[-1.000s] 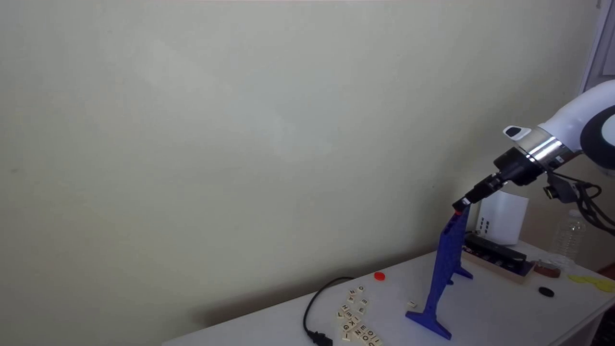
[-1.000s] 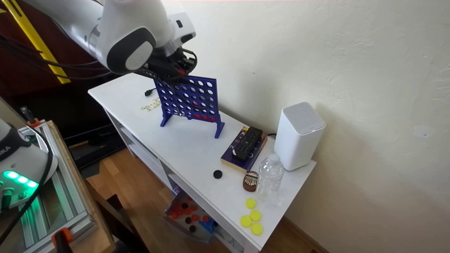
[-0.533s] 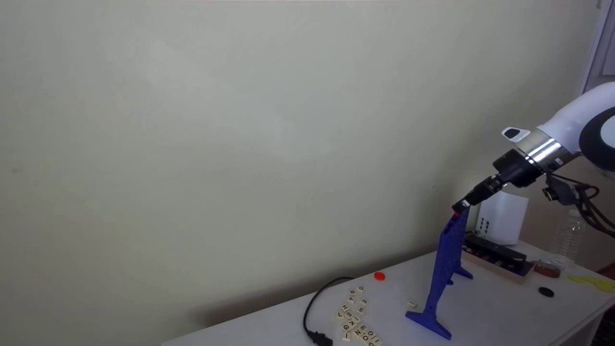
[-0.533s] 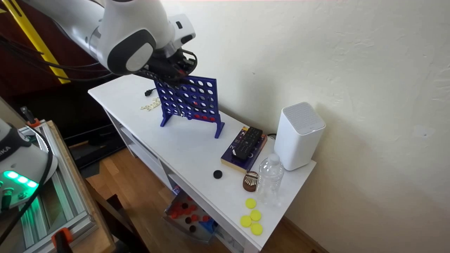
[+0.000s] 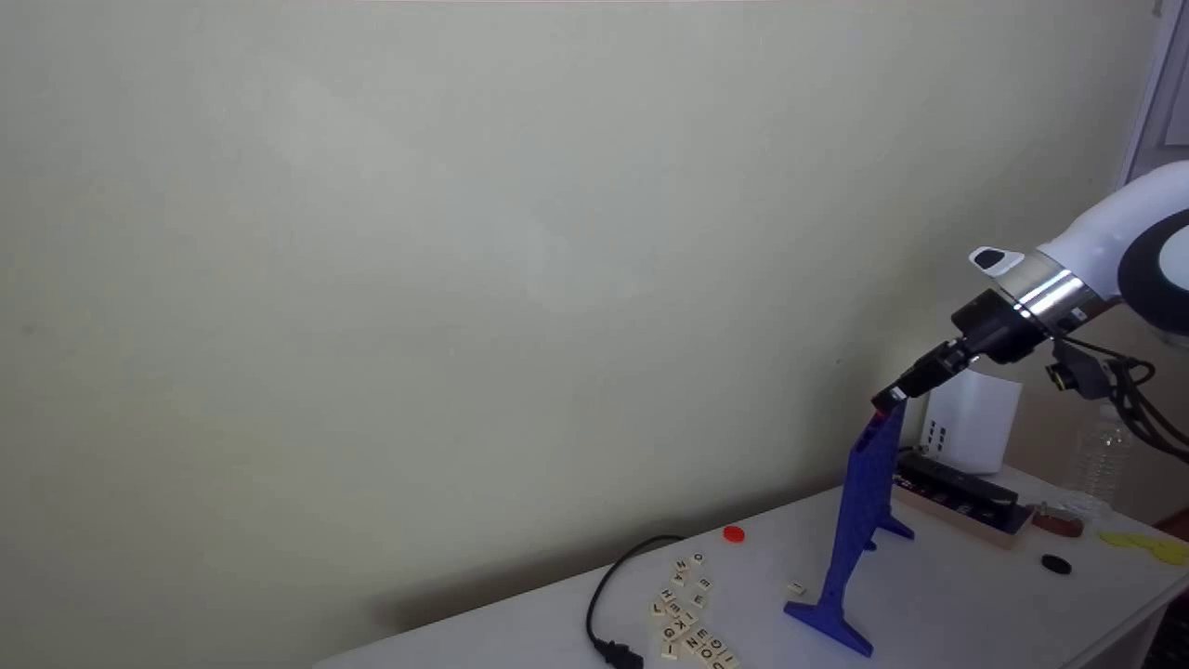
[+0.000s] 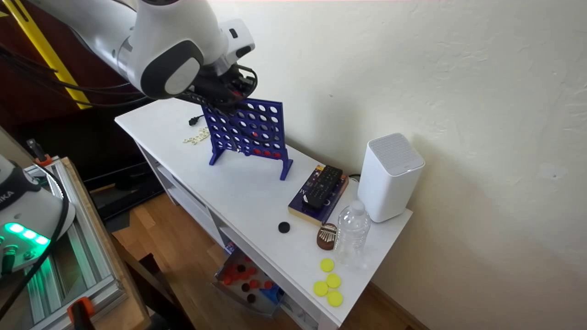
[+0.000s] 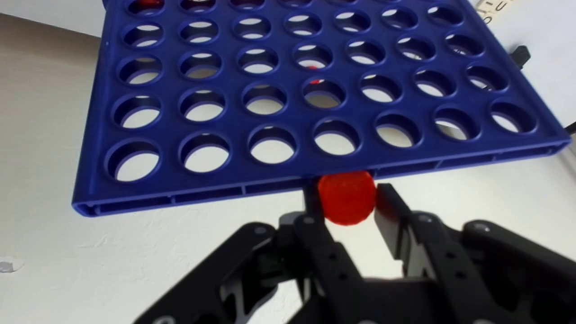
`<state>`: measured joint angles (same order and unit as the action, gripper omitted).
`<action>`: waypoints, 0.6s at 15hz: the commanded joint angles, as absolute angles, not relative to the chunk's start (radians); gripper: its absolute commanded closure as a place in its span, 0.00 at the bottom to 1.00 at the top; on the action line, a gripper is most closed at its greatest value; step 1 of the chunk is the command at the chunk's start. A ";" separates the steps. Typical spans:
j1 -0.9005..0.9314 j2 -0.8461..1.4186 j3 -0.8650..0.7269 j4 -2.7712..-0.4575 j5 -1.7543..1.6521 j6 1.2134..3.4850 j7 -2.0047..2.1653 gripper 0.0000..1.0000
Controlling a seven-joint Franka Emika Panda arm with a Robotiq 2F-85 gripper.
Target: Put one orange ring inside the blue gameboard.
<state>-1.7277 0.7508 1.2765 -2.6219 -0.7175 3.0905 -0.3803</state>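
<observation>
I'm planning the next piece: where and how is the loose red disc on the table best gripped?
I'd pinch the loose red disc at opposite points of its rim, from straight above. It lies flat, so only the rim offers grip; the wall is close behind, so closing parallel to it looks safer.

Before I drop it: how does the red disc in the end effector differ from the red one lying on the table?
The held disc is gripped by the end effector; the loose disc is ungripped.
The held disc is up at the top edge of the blue gameboard; the loose disc lies flat on the table.
Both are red and round.
</observation>
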 commanded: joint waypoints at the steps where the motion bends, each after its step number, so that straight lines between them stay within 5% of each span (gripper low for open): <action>1: -1.699 0.725 1.249 -2.634 -0.685 3.113 -0.416 0.90; 9: -1.720 0.680 1.261 -2.657 -0.678 3.124 -0.392 0.90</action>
<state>-1.7225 0.7353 1.2674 -2.6321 -0.7175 3.1178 -0.3860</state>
